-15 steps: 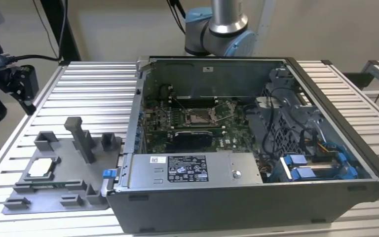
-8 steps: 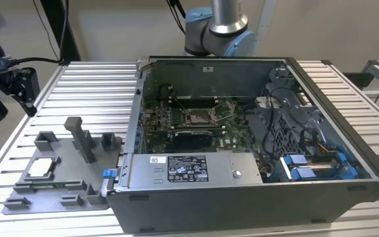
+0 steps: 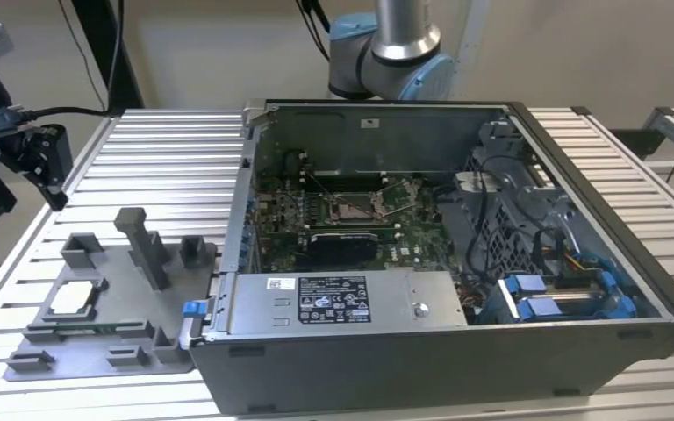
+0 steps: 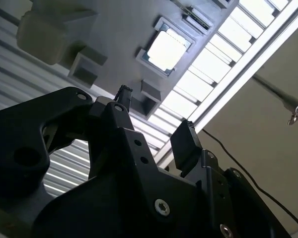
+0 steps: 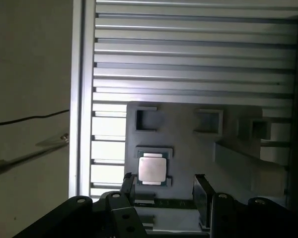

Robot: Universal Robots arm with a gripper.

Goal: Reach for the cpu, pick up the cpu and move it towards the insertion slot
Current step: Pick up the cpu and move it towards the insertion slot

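Fingers [image 5: 200,194] spread apart, empty, short of cpu [image 5: 152,168] near worktop [image 5: 188,29] edge; if misaligned w/ fixture pocket [image 5: 154,150], cd tilt chip.

Slatted metal table [image 3: 173,149], grey fixture plate [image 3: 85,346], computer case [image 3: 431,368]

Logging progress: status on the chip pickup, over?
Tool open, empty, off the chip. Chip lying in its grey holder, untouched. Path between looks clear.
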